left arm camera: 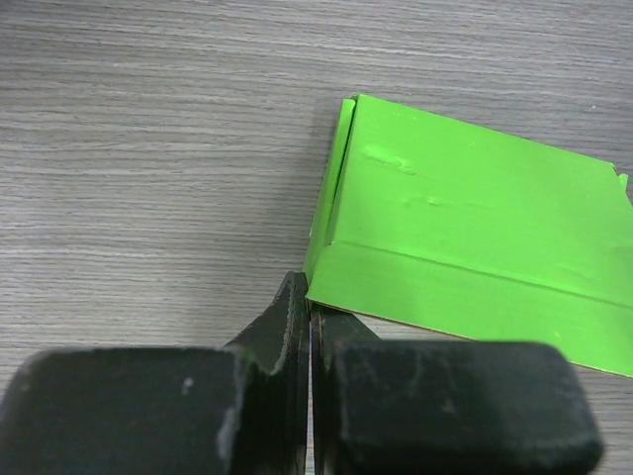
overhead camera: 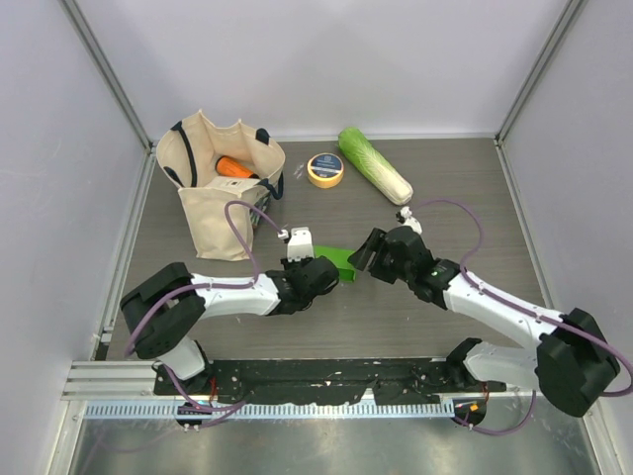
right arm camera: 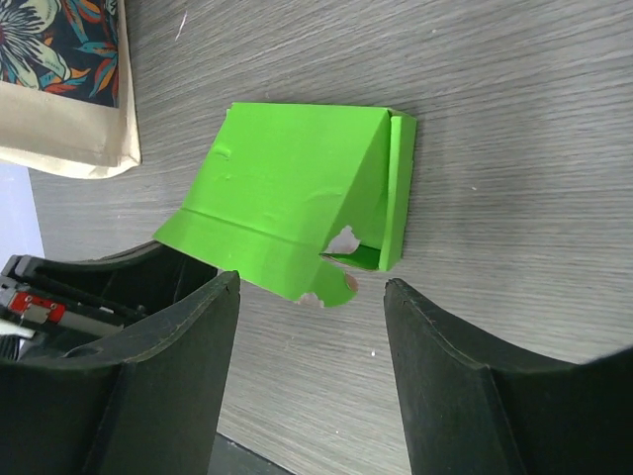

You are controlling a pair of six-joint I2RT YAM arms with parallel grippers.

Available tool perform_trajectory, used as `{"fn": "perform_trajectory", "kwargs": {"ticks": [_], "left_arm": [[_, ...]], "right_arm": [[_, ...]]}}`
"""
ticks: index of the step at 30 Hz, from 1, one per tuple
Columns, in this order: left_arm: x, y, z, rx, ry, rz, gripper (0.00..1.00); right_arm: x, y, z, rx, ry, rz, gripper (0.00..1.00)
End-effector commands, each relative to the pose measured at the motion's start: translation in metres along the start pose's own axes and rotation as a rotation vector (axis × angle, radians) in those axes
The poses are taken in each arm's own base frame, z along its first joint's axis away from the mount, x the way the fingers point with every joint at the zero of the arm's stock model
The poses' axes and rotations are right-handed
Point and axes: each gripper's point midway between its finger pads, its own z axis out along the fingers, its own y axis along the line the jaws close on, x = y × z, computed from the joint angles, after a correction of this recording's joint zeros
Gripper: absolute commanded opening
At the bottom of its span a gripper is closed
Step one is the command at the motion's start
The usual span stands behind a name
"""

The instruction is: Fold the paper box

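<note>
The paper box [overhead camera: 340, 259] is bright green card, partly folded, lying on the dark wood table between the two arms. In the left wrist view the paper box [left arm camera: 465, 228] lies flat with a creased strip along its near edge. My left gripper [left arm camera: 310, 302] is shut, its tips touching the box's near left corner; I hold the card between the fingers. In the right wrist view the paper box [right arm camera: 287, 198] rises into a sloped shape with a torn flap, just ahead of my right gripper [right arm camera: 312, 285], which is open and holds nothing. From above, the left gripper [overhead camera: 326, 269] and right gripper [overhead camera: 362, 257] flank the box.
A cream tote bag [overhead camera: 218, 193] with an orange item [overhead camera: 234, 167] inside stands at the back left; its corner shows in the right wrist view [right arm camera: 59, 99]. A yellow tape roll [overhead camera: 325, 169] and a long pale-green cabbage [overhead camera: 374, 164] lie at the back. Grey walls enclose the table.
</note>
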Motion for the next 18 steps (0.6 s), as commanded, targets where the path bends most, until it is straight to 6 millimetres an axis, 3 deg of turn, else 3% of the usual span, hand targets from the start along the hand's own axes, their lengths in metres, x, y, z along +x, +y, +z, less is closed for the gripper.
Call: {"fn": "perform_trajectory", "kwargs": {"ticks": [1, 6, 13, 15, 16, 18], "left_arm": [[-0.005, -0.001, -0.001, -0.019, -0.017, 0.022, 0.0], [-0.003, -0.002, -0.002, -0.008, -0.006, 0.022, 0.0], [-0.002, -0.01, -0.011, 0.073, 0.02, 0.015, 0.01], [-0.005, -0.014, -0.017, 0.11, 0.024, 0.005, 0.06], [0.0, -0.014, -0.019, 0.131, 0.046, 0.011, 0.13], [-0.001, -0.015, -0.027, 0.168, 0.06, 0.009, 0.22]], "right_arm": [[-0.007, 0.018, 0.012, -0.084, -0.028, 0.004, 0.65], [0.008, 0.022, 0.031, -0.15, 0.009, -0.02, 0.63], [0.031, -0.01, 0.048, -0.129, 0.019, -0.028, 0.58], [0.031, -0.012, 0.05, -0.136, 0.006, -0.026, 0.57], [0.031, -0.022, 0.053, -0.105, -0.012, -0.024, 0.56], [0.032, -0.024, 0.054, -0.107, -0.019, -0.035, 0.56]]}}
